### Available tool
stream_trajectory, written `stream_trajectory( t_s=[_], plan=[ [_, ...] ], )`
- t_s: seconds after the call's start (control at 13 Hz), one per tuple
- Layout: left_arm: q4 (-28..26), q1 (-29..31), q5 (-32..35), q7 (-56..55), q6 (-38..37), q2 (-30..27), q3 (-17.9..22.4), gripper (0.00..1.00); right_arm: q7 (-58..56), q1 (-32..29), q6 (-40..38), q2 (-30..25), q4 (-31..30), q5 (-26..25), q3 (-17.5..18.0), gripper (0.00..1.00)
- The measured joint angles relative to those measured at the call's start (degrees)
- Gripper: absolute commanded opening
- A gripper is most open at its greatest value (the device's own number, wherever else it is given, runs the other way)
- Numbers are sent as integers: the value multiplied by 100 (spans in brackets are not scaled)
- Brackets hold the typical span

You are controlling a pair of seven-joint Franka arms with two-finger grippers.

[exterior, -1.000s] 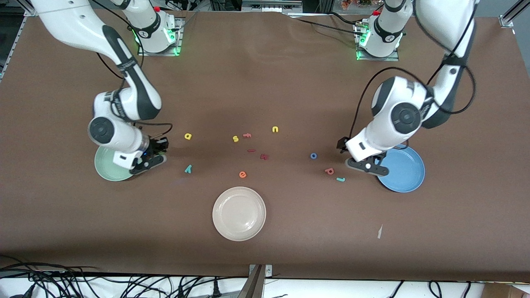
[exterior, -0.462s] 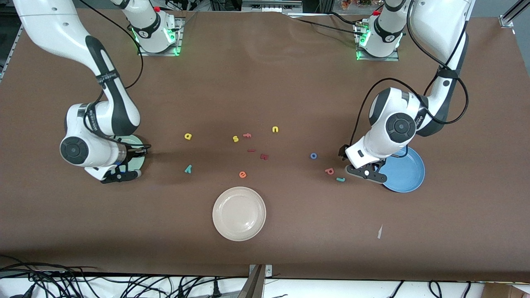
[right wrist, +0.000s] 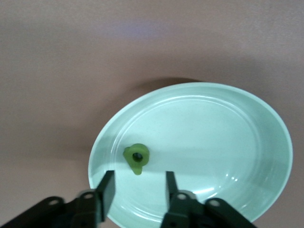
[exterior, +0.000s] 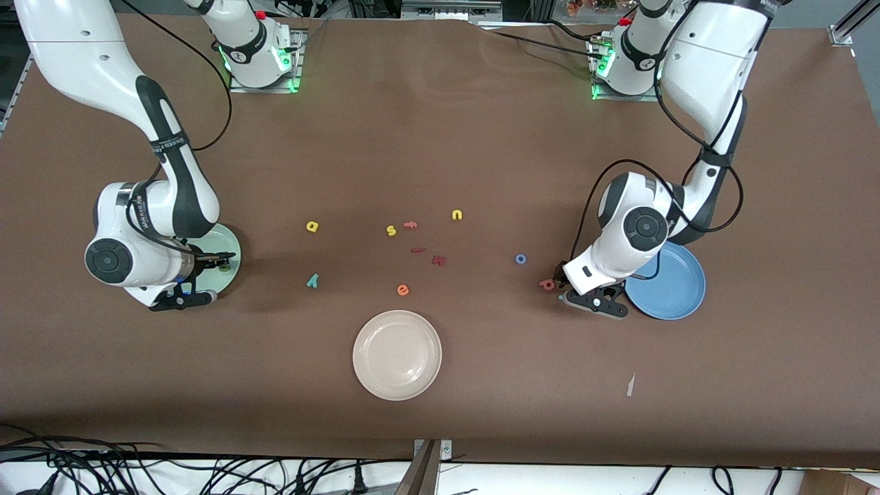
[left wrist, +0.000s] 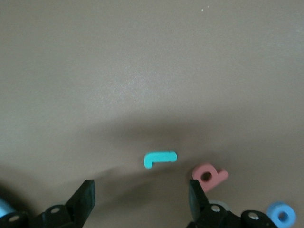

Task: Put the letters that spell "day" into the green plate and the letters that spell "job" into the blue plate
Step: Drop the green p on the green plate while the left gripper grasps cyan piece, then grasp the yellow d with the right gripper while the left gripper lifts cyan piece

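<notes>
one letter is home: the olive-green "d" point(right wrist: 137, 158) lies loose in the green plate point(right wrist: 228, 137), near its rim, and the right gripper point(right wrist: 137, 190) hangs just over it with its fingers apart and nothing between them; in the front view that gripper point(exterior: 194, 285) sits at the plate's point(exterior: 230, 242) edge nearer the camera; the yellow "a" point(exterior: 313, 226) and the teal "y" point(exterior: 313, 280) lie on the brown table point(exterior: 440, 137), well apart from the green plate, toward the middle.

nothing of "job" is in the blue plate point(exterior: 677, 289), which looks bare where the arm does not cover it; the left gripper point(left wrist: 141, 199) hovers low over the teal "j" point(left wrist: 160, 158), fingers spread wide and empty, the letter lying flat between their line; the pink-red "b" point(left wrist: 210, 176) is just beside one finger, the blue "o" point(left wrist: 281, 214) a little farther off; the next step seems to be picking up the "j"; five letters left.
</notes>
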Motion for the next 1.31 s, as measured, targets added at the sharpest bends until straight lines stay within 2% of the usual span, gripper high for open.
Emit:
stream_trajectory(
  t_s=[0.15,0.31,0.54,0.77,0.92,1.0,1.08,1.23,1.31],
  plan=[
    [31,-14,0,0,56,92,0,89,230,-16,-166,-41,97,43,180,100],
    [59,-48,0,0,61,141,0,88,940,1,-355,-139,125,142,523,100],
    [91,-107,0,0,303,267,-3,77,2737,14,-397,-401,-64,209,1066,100],
    [120,-137,0,3,375,344,-4,65,3941,46,-57,-950,-777,218,1396,100],
    [134,-142,0,9,375,346,-4,49,4595,33,705,-1272,-1457,231,1487,100],
    [144,-143,0,10,375,346,-4,46,4865,28,1177,-1411,-1856,232,1613,100],
    [151,-144,0,15,375,347,-4,56,5096,35,1639,-1515,-2237,232,1749,100],
    [153,-143,0,16,375,354,4,91,5349,53,2503,-1616,-2878,232,1872,100],
    [156,-142,0,16,375,358,8,94,5373,47,2756,-1620,-3081,232,1871,100]
  ],
)
